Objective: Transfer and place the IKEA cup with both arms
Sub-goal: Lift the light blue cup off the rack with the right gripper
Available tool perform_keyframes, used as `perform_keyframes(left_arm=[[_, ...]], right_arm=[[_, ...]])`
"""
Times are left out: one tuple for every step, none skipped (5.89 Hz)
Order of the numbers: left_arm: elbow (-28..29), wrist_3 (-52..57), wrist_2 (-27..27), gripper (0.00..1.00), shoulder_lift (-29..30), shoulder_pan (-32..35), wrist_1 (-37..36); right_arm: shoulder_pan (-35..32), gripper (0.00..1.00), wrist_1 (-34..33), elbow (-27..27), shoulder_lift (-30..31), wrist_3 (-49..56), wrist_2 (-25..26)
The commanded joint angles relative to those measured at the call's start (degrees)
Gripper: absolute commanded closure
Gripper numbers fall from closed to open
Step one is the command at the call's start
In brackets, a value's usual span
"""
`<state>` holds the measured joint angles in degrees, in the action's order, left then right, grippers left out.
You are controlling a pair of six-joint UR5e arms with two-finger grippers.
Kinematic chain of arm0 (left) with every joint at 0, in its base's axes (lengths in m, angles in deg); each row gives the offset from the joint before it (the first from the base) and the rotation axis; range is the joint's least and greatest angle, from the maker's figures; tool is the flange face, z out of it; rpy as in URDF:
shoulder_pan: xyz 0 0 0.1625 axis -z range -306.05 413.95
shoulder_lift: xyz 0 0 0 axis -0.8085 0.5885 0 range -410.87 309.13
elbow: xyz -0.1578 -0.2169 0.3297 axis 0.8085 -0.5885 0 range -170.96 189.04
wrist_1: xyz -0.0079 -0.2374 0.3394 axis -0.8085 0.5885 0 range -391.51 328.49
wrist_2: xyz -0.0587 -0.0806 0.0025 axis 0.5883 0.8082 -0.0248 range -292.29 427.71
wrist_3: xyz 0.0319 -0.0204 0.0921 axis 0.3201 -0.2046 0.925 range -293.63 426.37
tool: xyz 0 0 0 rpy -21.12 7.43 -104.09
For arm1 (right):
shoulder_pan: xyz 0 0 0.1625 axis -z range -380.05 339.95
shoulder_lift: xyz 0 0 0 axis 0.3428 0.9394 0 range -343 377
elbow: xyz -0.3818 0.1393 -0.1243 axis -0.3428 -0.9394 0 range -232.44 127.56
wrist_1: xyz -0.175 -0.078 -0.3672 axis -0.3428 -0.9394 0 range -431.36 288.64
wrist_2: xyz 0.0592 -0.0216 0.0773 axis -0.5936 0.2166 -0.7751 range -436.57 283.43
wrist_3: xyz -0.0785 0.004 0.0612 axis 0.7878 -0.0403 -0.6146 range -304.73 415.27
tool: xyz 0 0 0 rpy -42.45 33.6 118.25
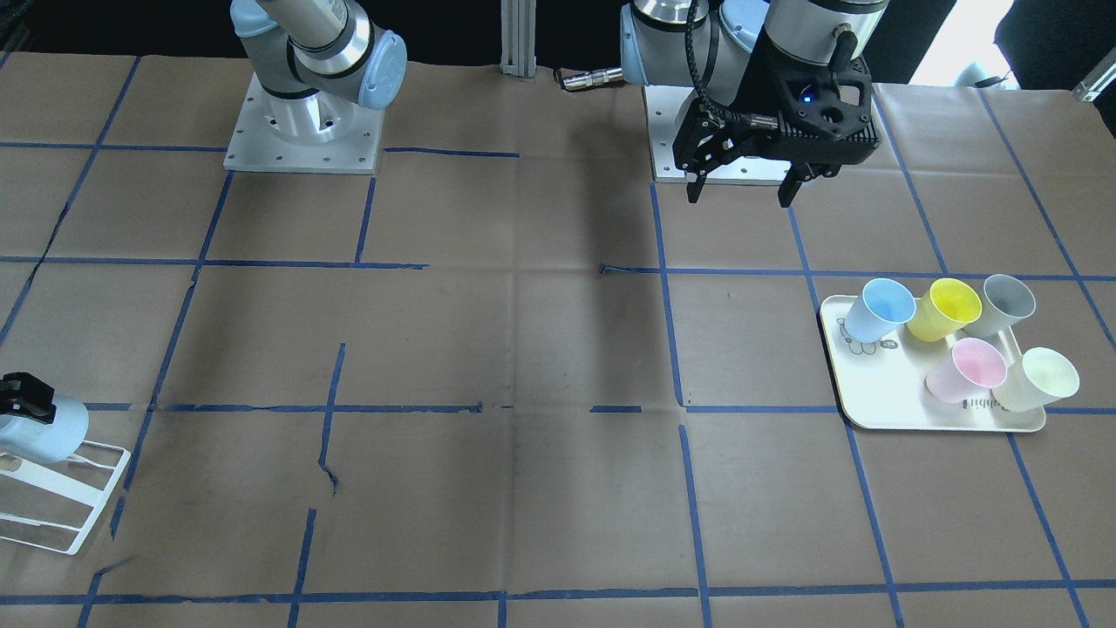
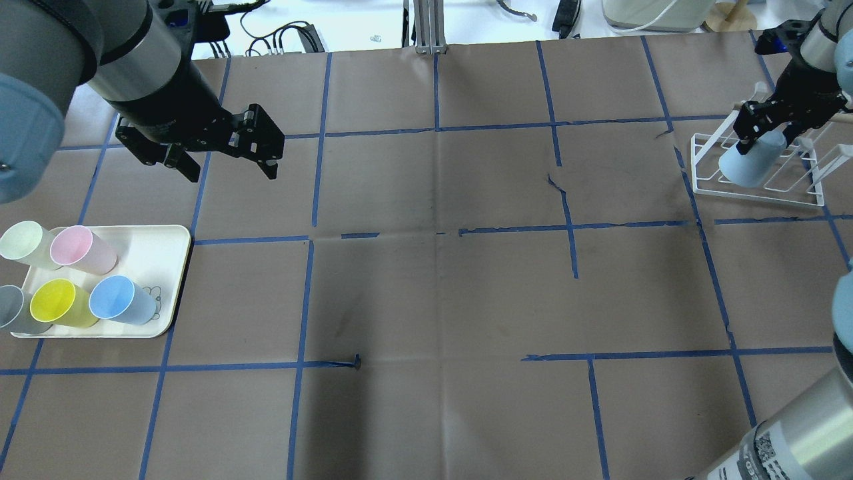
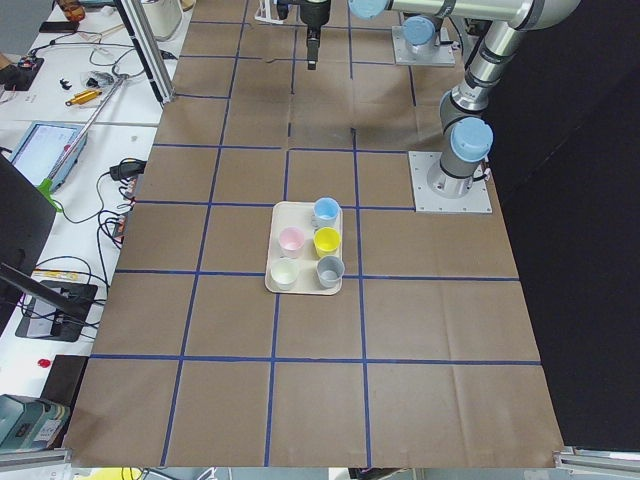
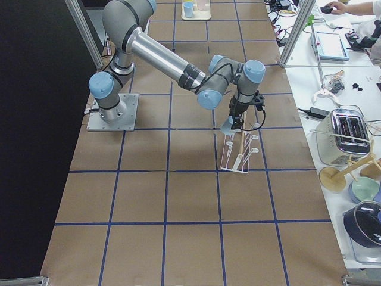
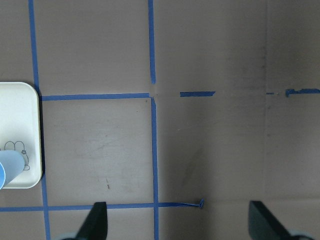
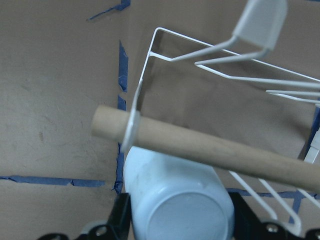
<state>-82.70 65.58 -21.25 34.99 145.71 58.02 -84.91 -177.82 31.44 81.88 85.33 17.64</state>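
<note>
My right gripper (image 2: 766,130) is shut on the pale sky-blue IKEA cup (image 2: 750,163) near its base. It holds the cup tilted over the near end of a white wire rack (image 2: 760,198). In the right wrist view the cup (image 6: 175,200) sits between the fingers, just under the rack's wooden dowel (image 6: 210,147). In the front view the cup (image 1: 48,432) is at the far left edge. My left gripper (image 2: 230,173) is open and empty above the table, beyond the tray (image 2: 160,247). A near-identical blue cup (image 2: 120,300) lies on that tray.
The cream tray (image 1: 881,392) also holds a yellow cup (image 1: 943,310), a pink cup (image 1: 966,368), a grey cup (image 1: 1003,303) and a pale green cup (image 1: 1037,379). Brown paper with a blue tape grid covers the table. Both arm bases stand at its robot-side edge.
</note>
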Motion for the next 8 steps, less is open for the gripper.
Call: perform_keyframes(left_arm=[[-0.01,0.0,0.02,0.01,-0.08,0.0,-0.05],[-0.01,0.09,-0.07,0.01,-0.08,0.0,-0.05],[-0.01,0.09,0.02,0.01,-0.08,0.0,-0.05],[-0.1,0.09,0.02,0.01,-0.08,0.0,-0.05],[-0.01,0.09,-0.07,0.01,-0.08,0.0,-0.05],[0.16,0.09,-0.16,0.01,-0.08,-0.09,0.03],[0.51,0.09,-0.16,0.01,-0.08,-0.61,0.56],[0.6,1.04,2.63,0.01,-0.08,-2.97,1.43]], right_arm=[[0.0,0.58,0.45,-2.22,2.25,0.0,-0.17],[0.0,0.58,2.54,-2.32,5.4,0.0,-0.26],[0.0,0.58,6.39,-2.32,9.26,0.17,-0.34],[-0.09,0.58,11.13,-2.32,12.96,0.44,-2.35],[-0.35,0.58,17.53,-2.32,16.21,0.53,-8.46],[-0.35,0.58,25.95,-2.32,18.51,0.61,-16.78],[-0.7,0.58,34.04,-2.23,19.92,0.96,-25.39],[-1.49,0.58,42.21,-2.23,20.29,1.05,-34.62]])
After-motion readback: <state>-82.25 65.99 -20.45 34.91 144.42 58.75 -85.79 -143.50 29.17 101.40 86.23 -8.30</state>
